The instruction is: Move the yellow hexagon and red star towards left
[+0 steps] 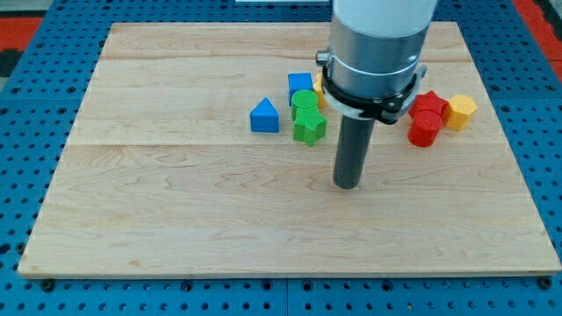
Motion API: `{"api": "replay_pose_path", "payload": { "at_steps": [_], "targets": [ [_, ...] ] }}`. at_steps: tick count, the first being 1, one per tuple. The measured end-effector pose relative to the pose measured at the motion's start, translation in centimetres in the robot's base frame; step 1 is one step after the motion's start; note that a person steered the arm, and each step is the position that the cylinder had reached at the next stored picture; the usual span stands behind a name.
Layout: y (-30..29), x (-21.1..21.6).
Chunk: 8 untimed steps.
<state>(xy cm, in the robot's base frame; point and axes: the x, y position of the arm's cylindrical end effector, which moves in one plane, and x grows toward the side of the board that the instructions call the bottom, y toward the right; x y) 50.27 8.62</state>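
Note:
The yellow hexagon (460, 111) lies at the view's right, touching the red star (428, 103) on its left. A second red block (424, 129), rounded in shape, sits just below the star. My tip (348, 184) rests on the board below and to the left of these blocks, well apart from them. It is also below and right of the green blocks.
A blue triangle (264, 116) lies left of centre. A blue cube (300, 86), a green round block (305, 100) and a green star (309, 126) cluster near the arm. A yellow block (320, 91) peeks out behind the arm. The wooden board (176, 211) sits on a blue pegboard.

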Motion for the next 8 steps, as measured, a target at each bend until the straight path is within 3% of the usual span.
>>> {"api": "replay_pose_path", "payload": {
  "at_steps": [1,3,4,5,7,8],
  "targets": [
    [7.1,-0.8],
    [20.3,-6.6],
    [20.3,-10.7],
    [12.4,-13.0],
    [9.4,-12.7],
    [5.8,-9.9]
  ]
}}
